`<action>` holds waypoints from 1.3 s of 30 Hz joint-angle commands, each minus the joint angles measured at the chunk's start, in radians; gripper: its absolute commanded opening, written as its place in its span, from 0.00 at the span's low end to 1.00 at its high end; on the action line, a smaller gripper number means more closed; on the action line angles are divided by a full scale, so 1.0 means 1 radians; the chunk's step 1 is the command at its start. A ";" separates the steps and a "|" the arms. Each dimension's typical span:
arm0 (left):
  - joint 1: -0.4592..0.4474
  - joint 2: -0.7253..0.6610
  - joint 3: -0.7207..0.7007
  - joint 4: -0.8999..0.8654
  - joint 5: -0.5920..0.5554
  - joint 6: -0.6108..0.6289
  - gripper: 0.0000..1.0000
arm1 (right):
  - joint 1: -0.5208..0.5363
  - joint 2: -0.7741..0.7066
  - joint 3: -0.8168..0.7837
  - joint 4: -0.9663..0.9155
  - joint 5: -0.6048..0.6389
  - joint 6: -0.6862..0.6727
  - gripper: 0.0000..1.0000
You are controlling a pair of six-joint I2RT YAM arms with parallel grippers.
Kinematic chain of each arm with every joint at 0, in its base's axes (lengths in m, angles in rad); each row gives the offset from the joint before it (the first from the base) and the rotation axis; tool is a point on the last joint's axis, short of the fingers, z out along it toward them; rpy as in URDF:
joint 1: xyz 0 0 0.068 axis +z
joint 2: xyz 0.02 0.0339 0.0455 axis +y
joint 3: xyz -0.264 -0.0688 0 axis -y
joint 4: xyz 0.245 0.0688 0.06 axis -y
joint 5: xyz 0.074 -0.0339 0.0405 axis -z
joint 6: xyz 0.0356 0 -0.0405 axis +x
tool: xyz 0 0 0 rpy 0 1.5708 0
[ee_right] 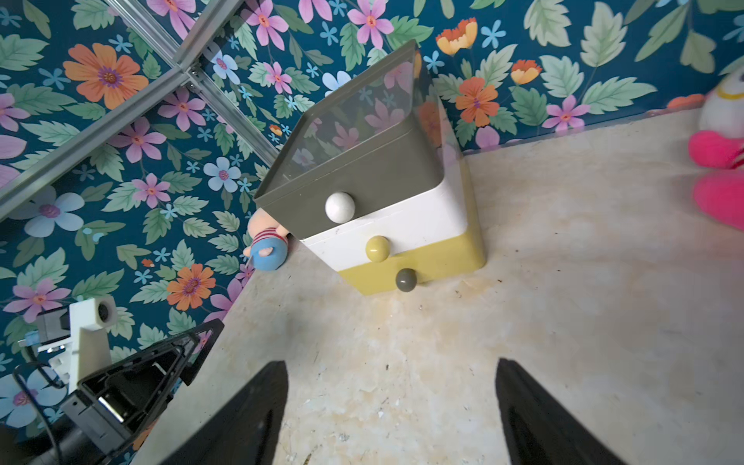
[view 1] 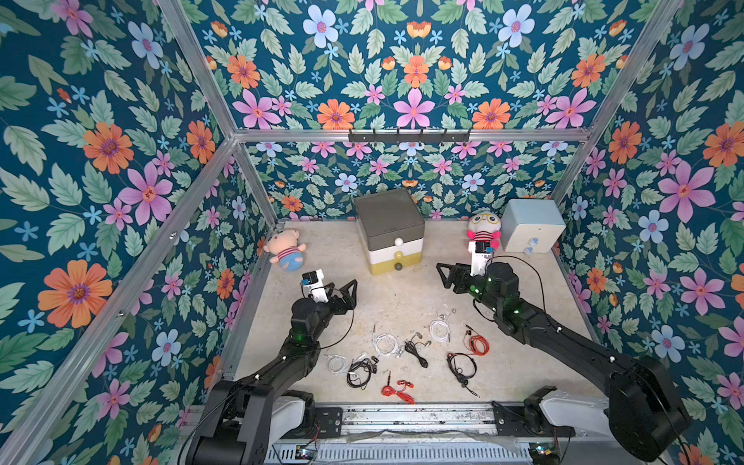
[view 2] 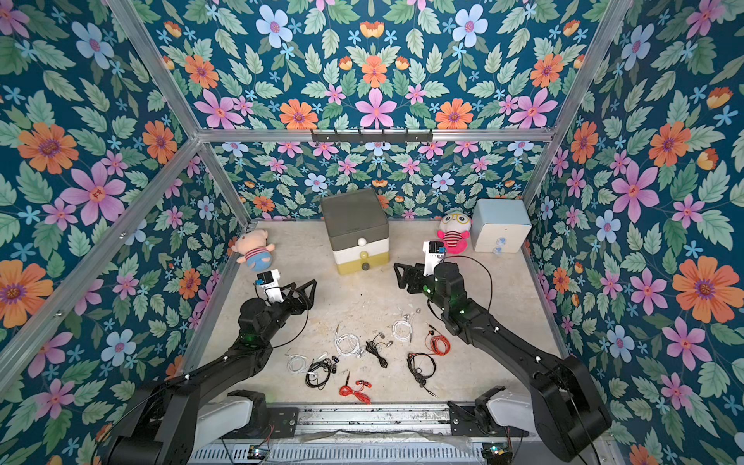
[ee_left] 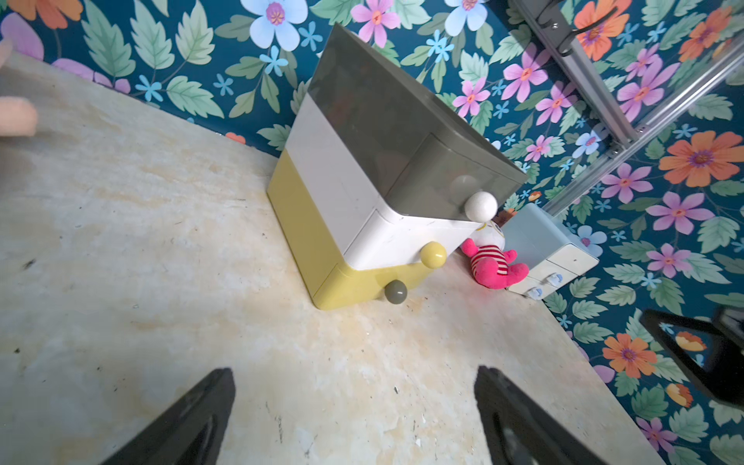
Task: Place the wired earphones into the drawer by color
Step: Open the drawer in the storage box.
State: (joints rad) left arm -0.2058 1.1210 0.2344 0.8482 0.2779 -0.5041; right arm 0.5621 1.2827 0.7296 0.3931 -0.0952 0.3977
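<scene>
The drawer unit (view 1: 389, 231) stands at the back middle of the table, all three tiers shut: grey on top with a white knob (ee_right: 340, 206), white in the middle with a yellow knob, yellow at the bottom with a grey knob. The wired earphones lie loose near the front edge: white bundles (view 1: 385, 344) (view 1: 439, 328), black bundles (view 1: 416, 348) (view 1: 462, 368) and red bundles (view 1: 478, 344) (view 1: 398, 390). My left gripper (view 1: 348, 290) (ee_left: 354, 372) hovers open in front of the unit, to its left. My right gripper (view 1: 443, 275) (ee_right: 391, 364) hovers open to its right. Both are empty.
A pig plush (view 1: 286, 249) lies at the back left. A pink plush (view 1: 483, 231) sits at the back right, beside a light blue two-drawer cabinet (view 1: 531, 229). A black hook rail (view 1: 408, 135) hangs on the rear frame bar. Floral walls close three sides.
</scene>
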 commanded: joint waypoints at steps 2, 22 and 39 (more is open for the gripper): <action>-0.007 -0.033 0.007 -0.045 -0.044 0.043 0.99 | 0.036 0.095 0.083 0.046 0.025 0.023 0.80; -0.016 -0.071 -0.006 -0.058 -0.090 0.044 0.99 | 0.086 0.531 0.410 0.149 0.058 0.152 0.58; -0.018 -0.085 -0.007 -0.066 -0.103 0.042 0.99 | 0.095 0.671 0.551 0.177 0.037 0.170 0.48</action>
State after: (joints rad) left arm -0.2234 1.0401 0.2287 0.7868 0.1818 -0.4686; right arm 0.6548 1.9438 1.2659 0.5388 -0.0528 0.5587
